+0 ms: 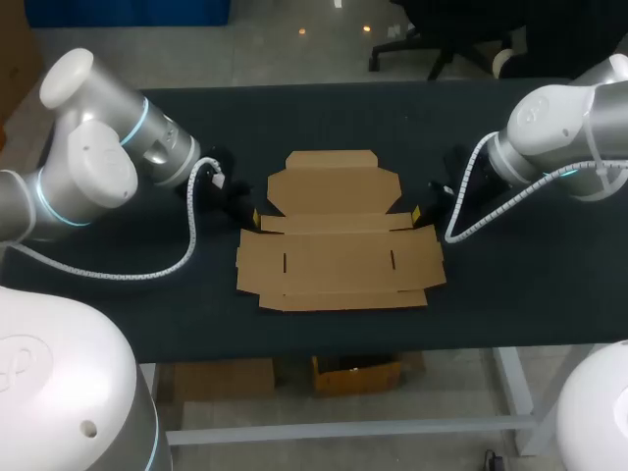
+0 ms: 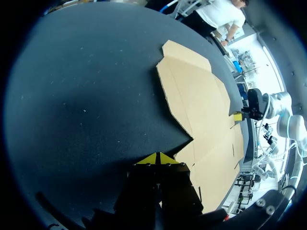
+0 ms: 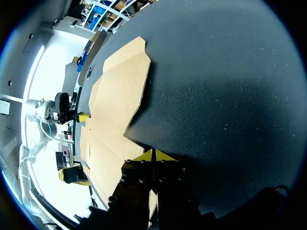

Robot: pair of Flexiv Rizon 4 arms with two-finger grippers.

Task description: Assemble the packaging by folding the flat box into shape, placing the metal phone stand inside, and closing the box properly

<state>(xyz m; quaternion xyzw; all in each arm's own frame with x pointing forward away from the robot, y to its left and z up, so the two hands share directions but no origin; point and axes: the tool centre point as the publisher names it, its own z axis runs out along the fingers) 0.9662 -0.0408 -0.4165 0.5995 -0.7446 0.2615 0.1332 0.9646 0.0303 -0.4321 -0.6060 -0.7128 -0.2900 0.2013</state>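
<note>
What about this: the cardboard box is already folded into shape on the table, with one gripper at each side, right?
Not right. The cardboard box lies flat and unfolded on the table, as the head view shows. The left gripper and right gripper are indeed at its two sides.

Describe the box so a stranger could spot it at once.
On the black table, look midway between the left hand and right hand. The box lies there unfolded, a flat sheet with flaps. Nothing else on the table is tan.
</note>
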